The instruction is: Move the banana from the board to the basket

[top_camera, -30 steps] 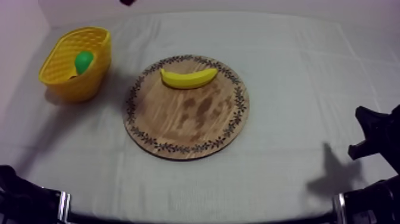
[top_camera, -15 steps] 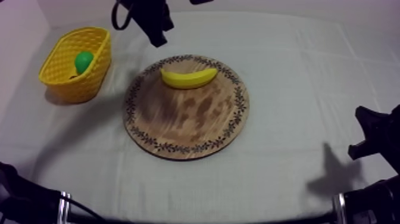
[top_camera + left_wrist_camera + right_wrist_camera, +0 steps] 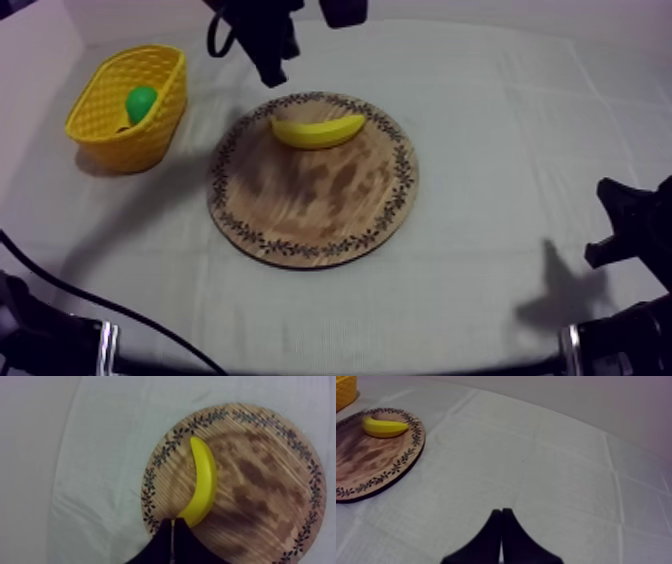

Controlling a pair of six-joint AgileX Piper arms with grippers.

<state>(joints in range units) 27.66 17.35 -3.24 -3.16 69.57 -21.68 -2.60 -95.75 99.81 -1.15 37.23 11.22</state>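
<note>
One curved banana (image 3: 317, 131) is lying on the round grainy board (image 3: 310, 205); left gripper (image 3: 173, 522) and right gripper (image 3: 501, 511) are pressing together.

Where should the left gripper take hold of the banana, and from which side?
Probably the banana at its thick middle, from above, closing across its width: it lies flat on the wooden board and its ends taper. The left gripper must open first.
</note>
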